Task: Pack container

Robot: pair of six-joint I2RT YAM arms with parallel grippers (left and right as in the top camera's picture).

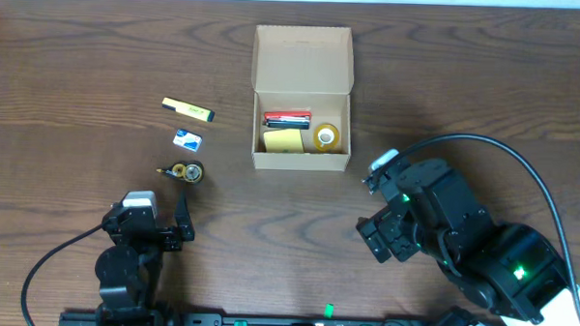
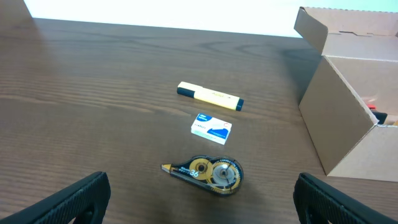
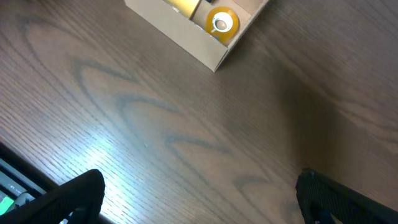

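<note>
I am holding my left hand [image 2: 202,205] low over the tabletop [image 1: 100,60], near its front left edge, with its two fingers spread wide and nothing between them. My right hand [image 3: 199,199] is hovering at the front right, well apart from the left, and its two fingers are also standing wide apart around bare wood. One box [image 1: 300,161] is sitting at the far middle of the tabletop, between my arms and beyond both hands, and its lid [image 1: 303,57] is lying open on the far side. Inside, one tape roll [image 1: 326,136] is resting in the near right corner, and one yellow pad [image 1: 284,141] is lying just beside it on the left. Behind those two, some thin red and dark pens [image 1: 287,116] are lying against the back wall, too small for me to count. Three things are waiting outside, in a loose column left of the box. One yellow marker [image 1: 187,108] is lying farthest from me, one small blue and white packet [image 1: 187,136] is lying in the middle, and one corrector [image 1: 183,171] is lying nearest my left hand. None of the three is touching another, and all are lying apart from the box. My right wrist camera is showing only the box's near right corner with the roll in it.
</note>
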